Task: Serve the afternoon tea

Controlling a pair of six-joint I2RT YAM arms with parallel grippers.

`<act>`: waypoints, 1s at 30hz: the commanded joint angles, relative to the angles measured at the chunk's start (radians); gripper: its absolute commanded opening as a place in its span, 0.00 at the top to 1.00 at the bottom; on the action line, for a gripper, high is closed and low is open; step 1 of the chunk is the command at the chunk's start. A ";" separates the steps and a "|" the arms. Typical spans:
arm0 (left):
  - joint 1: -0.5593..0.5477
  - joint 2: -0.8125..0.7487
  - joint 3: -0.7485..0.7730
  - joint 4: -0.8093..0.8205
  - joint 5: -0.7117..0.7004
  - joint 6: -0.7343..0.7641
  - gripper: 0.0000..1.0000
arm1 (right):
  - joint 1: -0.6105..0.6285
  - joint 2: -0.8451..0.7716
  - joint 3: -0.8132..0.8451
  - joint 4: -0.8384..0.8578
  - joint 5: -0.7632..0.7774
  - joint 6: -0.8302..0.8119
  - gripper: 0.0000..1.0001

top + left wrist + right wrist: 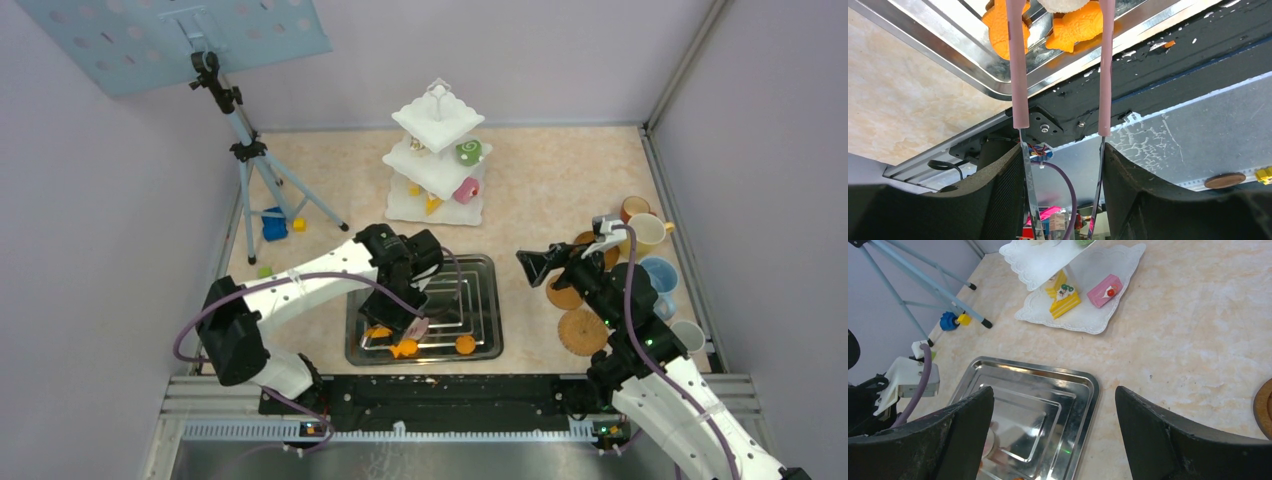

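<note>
Your left claw (1063, 150) is clamped on the handle end of the long pink plastic tongs (1017, 75), its fingers pressing the two arms from either side. Past the fingertips, the tong arms reach into the rectangular steel tray (948, 60). A cream-white toy pastry (1063, 4) sits between the arms there. You cannot tell whether the tips pinch it, because they run out of the wrist view. Two orange toy pastries (1074, 32) lie in the tray right beside the arms, one partly behind the left arm.

Your right claw (1054, 395) stands wide apart and holds nothing. It hovers over the beige tabletop (1198, 340), with the tray's corner just below and to its left. Well ahead of it rises the white three-tier stand (1048, 260). A yellow wedge pastry (1064, 299) and a pink slice pastry (1104, 290) rest on its bottom plate, and a green swirl pastry (468, 152) sits one tier higher. Round brown coasters (583, 330) lie near the claw on its right. Behind them stand four mugs: brown (634, 209), yellow (648, 232), blue (658, 275) and grey (688, 337).
</note>
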 commanded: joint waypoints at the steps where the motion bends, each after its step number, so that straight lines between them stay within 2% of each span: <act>1: -0.025 0.023 -0.002 0.010 -0.033 -0.004 0.42 | 0.008 -0.005 0.001 0.023 -0.004 0.003 0.11; 5: -0.031 0.032 0.029 0.008 -0.068 -0.015 0.51 | 0.007 -0.009 0.004 0.019 -0.001 0.002 0.11; 9: -0.031 0.033 0.093 0.017 -0.159 -0.021 0.56 | 0.009 -0.011 0.010 0.012 0.001 0.001 0.11; 18: -0.026 0.031 0.286 0.126 -0.398 -0.011 0.62 | 0.009 -0.022 0.037 -0.023 0.002 -0.013 0.11; 21: -0.008 0.014 0.334 0.222 -0.451 0.010 0.62 | 0.008 -0.028 0.043 -0.033 0.028 -0.014 0.11; 24: 0.018 -0.025 0.301 0.380 -0.484 0.058 0.61 | 0.008 -0.033 0.049 -0.039 0.037 -0.013 0.11; 30: 0.154 -0.048 0.235 0.596 -0.410 0.124 0.61 | 0.007 -0.009 0.103 -0.078 0.053 -0.038 0.10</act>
